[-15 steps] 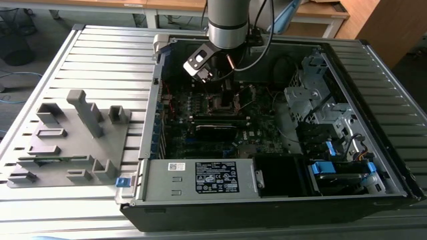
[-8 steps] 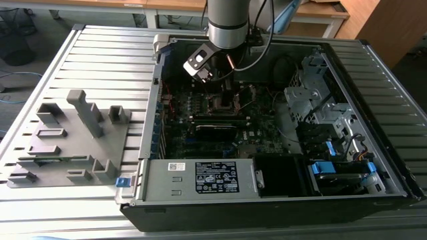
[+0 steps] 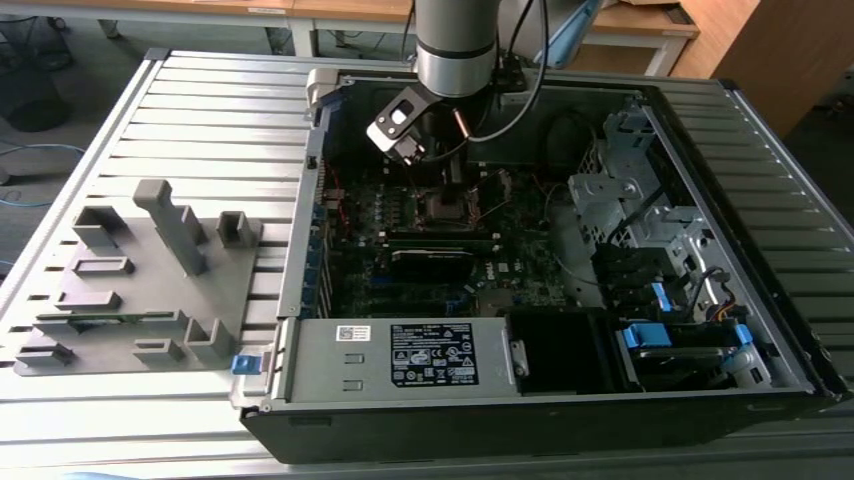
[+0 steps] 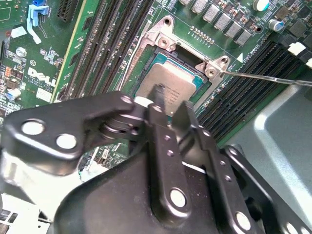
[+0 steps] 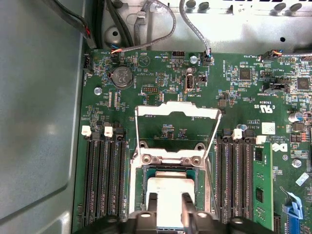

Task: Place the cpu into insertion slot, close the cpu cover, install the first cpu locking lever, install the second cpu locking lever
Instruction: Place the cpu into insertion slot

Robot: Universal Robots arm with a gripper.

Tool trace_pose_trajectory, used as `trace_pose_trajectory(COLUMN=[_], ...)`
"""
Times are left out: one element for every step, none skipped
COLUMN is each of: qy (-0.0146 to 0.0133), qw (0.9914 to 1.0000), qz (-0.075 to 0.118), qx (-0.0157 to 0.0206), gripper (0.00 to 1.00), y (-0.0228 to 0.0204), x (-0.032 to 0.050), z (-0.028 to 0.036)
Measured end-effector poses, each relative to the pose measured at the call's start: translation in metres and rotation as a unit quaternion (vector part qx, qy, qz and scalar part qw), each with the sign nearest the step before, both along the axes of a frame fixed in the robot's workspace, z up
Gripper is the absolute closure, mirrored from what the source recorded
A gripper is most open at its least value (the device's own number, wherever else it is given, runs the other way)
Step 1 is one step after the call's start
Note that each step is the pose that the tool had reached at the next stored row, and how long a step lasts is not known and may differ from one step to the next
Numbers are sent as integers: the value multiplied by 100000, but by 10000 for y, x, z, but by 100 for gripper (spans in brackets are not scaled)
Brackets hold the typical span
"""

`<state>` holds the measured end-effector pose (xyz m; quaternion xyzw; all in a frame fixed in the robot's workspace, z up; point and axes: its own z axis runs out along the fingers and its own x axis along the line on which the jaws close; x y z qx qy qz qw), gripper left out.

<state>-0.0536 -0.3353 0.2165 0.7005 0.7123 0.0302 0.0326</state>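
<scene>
One black gripper point(image 4: 169, 100) hovers just above the small silver-grey square cpu point(image 4: 170, 80), seated in the dark metal-rimmed insertion slot point(image 5: 168, 171) (jaws slightly apart, gripping nothing); the thin silver cpu cover point(image 5: 178, 108) stands open.

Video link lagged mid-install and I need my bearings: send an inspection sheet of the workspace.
Surface: slatted metal table carrying an open computer case.
Job's things: cpu appears to lie in the insertion slot; cpu cover swung open, off the chip; a locking lever sticks out sideways.
Clutter: grey fixture block on the table, exterior view's left.
Grippers: gripper hangs right over the cpu.
Cables: grey wires along the case wall.
Surroundings: wooden desks behind the table.
</scene>
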Motion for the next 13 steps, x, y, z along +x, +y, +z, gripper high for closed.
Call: trace_pose_trajectory(qy=[1,-1,0,0,-2,-2,0,-1,-1,-1,-1,-1,-2], qw=[100000,100000,100000,100000,100000,100000,100000,100000,100000,100000,100000,100000,100000], qz=[0,1,1,-2,-1,-1,-1,-1,-2,-3,-3,-2,-2], qx=[-1,0,0,-2,2,2,-1,1,1,0,-1,0,1], gripper=[70,76,82,82,88,89,89,89,89,89,89,89,89], y=[0,0,0,0,0,0,0,0,0,0,0,0,0], x=[0,0,0,0,0,0,0,0,0,0,0,0,0], z=[0,1,1,1,1,2,2,2,3,3,7,11,11])
